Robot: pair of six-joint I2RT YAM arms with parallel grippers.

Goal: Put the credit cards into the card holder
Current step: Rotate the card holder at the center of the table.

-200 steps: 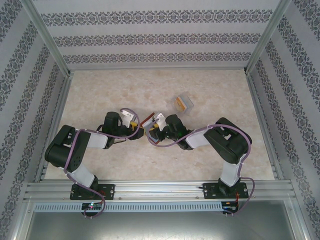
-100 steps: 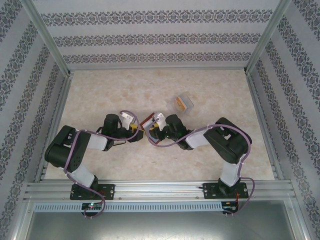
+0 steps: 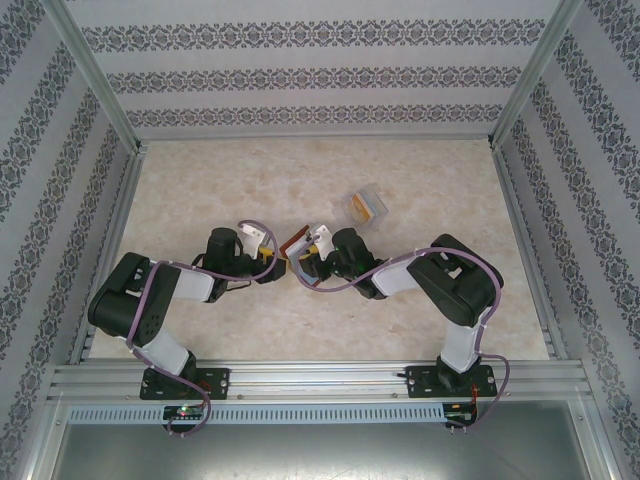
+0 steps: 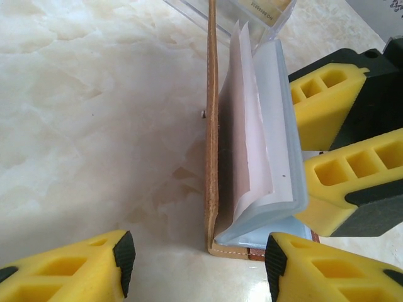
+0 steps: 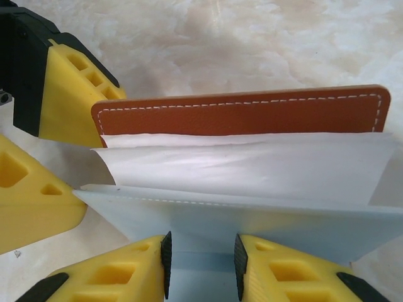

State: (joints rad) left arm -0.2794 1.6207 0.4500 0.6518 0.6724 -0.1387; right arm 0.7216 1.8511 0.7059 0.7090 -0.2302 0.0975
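Right gripper (image 5: pixel 203 261) is part open at the upright card holder (image 5: pixel 239 113); left gripper (image 4: pixel 198 258) released, straddling its near edge.

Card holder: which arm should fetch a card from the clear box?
Right. The left gripper is open and empty; the right gripper is empty too, its fingers apart beside the card holder's inner flap.

The small reddish-brown leather folding card holder (image 3: pixel 296 245) stands on its edge at mid-table, opened like a book. Its outer leather panel (image 5: pixel 239 114), white-stitched along the rim, is upright, with a tiny snap stud (image 4: pixel 203 114) on its outer face. A blue-grey inner flap (image 4: pixel 283 126) leans away from it, and a thin white leaf (image 4: pixel 242 126) curls between them. The thin, flat orange-tan credit cards (image 3: pixel 367 208) lie well apart, farther back and to the right, inside a clear plastic box (image 3: pixel 352 203).
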